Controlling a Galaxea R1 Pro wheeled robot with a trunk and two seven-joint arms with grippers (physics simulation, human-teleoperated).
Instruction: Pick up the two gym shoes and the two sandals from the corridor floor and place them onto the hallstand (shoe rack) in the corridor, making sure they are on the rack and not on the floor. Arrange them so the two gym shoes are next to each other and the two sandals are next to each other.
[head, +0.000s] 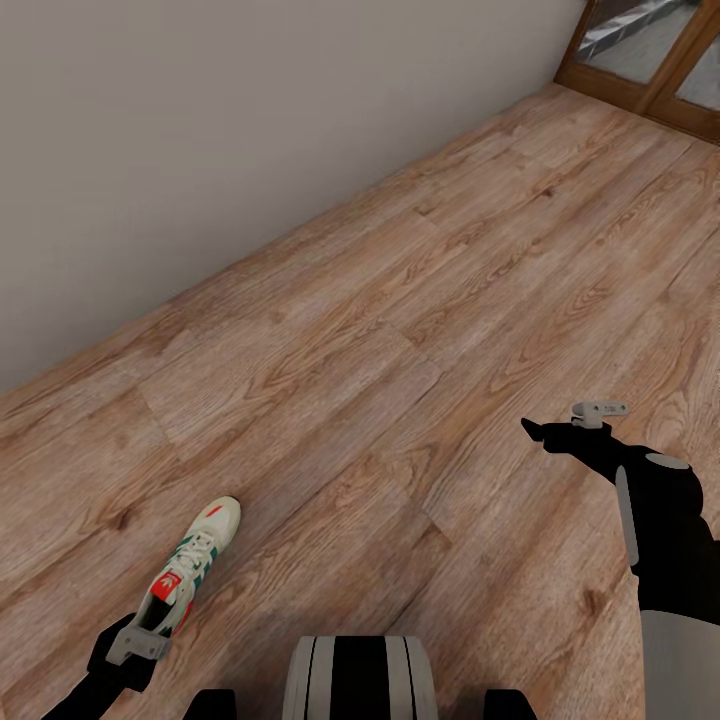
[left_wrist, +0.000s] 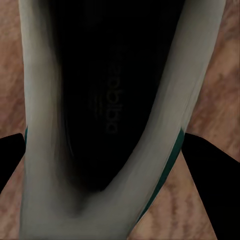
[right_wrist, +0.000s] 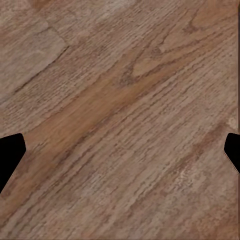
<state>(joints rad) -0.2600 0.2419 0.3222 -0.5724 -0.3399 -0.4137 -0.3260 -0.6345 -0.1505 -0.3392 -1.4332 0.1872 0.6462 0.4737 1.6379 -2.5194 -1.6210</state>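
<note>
shoe axis: we see gym shoe (head: 193, 567) toe at 1 o'clock, heel at left hand (head: 140, 628)
left hand: shut around heel, we judge
right hand (head: 548, 432): wide open, empty, well apart

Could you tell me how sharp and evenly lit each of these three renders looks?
Head view: flat, even light, crisp floor grain, a faint shadow beside the gym shoe. Left wrist view: the shoe's dark interior is close and soft-edged. Right wrist view: sharp grain, no glare.
</note>
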